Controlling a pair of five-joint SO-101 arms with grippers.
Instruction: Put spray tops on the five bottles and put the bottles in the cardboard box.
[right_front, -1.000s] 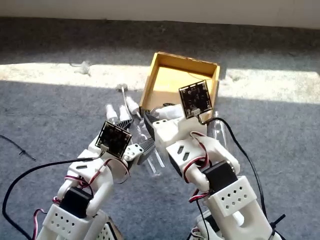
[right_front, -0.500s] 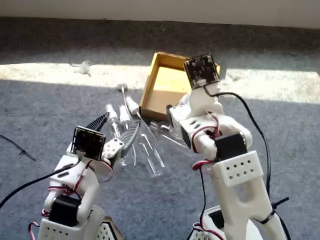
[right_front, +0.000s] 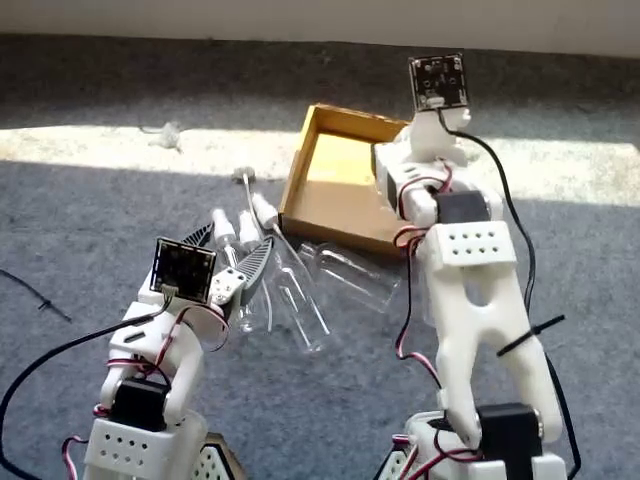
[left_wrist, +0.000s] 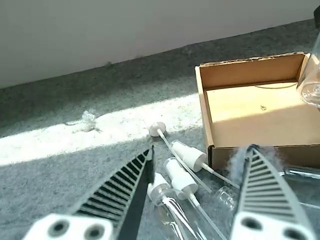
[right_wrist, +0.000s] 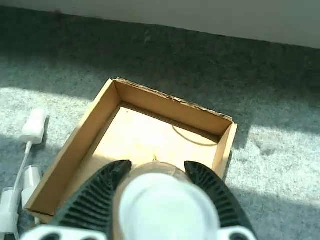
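one clear bottle (right_wrist: 160, 205) is held up over the cardboard box (right_wrist: 75, 150). the right gripper (right_wrist: 157, 167) has its fingers squeezed tight around it. the end of the bottle near the camera looks white and round, and i cannot tell if that is a spray top. the box is open at the top and lies flat on the grey carpet (right_front: 80, 250). its brown floor is bare under the bottle.

the left gripper (left_wrist: 201, 149) is held up, near the outside of the box. its fingers are spread wide with nothing between them. under it lie three white spray tops (left_wrist: 190, 156), close together, each with a thin tube. one more small white top (left_wrist: 156, 129) with a long thin tube lies a bit farther off. a few other bottles (right_front: 345, 270) lie on their sides on the carpet, just beside the near wall of the box.
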